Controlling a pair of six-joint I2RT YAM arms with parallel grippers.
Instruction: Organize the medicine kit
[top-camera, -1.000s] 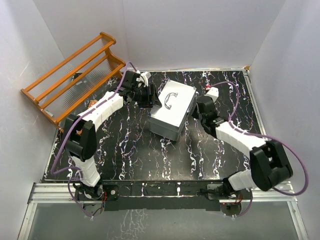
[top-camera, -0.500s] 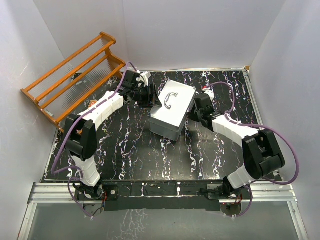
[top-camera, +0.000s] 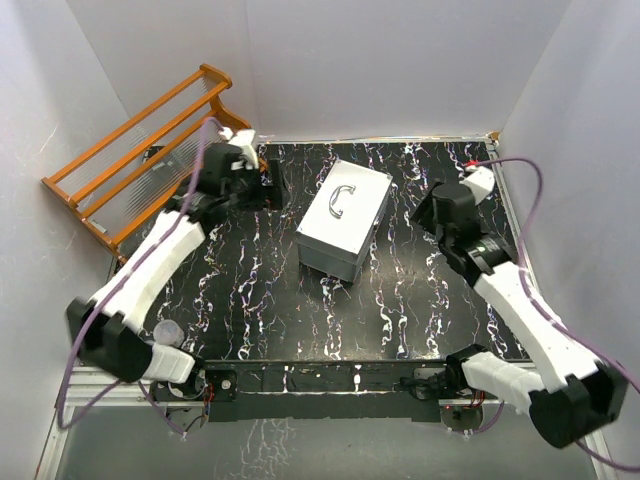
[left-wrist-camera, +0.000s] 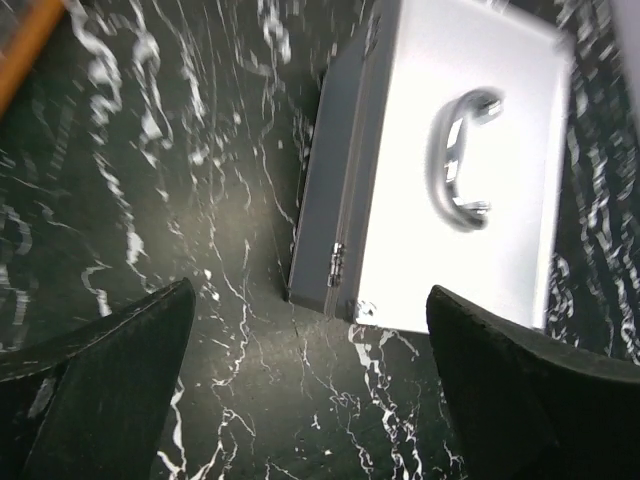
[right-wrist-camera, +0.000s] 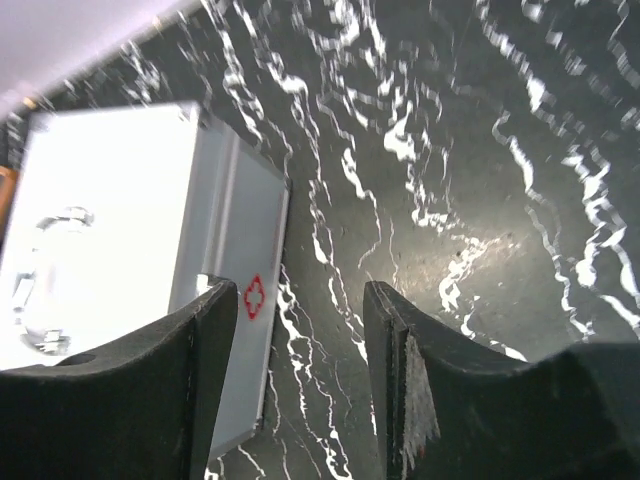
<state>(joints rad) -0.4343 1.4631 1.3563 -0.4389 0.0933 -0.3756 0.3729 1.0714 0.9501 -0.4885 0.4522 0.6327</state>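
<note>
The medicine kit (top-camera: 345, 222), a light-grey metal case, stands mid-table with its lid down and its curved handle (top-camera: 343, 198) on top. My left gripper (top-camera: 258, 185) hovers to its left, apart from it, open and empty. In the left wrist view the kit (left-wrist-camera: 450, 170) lies ahead, beyond the wide-spread left gripper (left-wrist-camera: 310, 295). My right gripper (top-camera: 428, 212) hangs off the kit's right side, also open with nothing in it. The right wrist view has the kit (right-wrist-camera: 120, 220) with its red cross mark (right-wrist-camera: 254, 297) just past the left finger of the right gripper (right-wrist-camera: 298, 300).
An orange-brown wooden slatted rack (top-camera: 140, 150) leans at the back left, partly off the table. A small pale round object (top-camera: 167, 331) sits by the left arm's base. White walls close in the black marbled table (top-camera: 300, 300) on three sides.
Both arms have pulled back from the kit's sides, the left one leftwards and the right one rightwards. Both grippers have opened. The kit has stayed in place.
</note>
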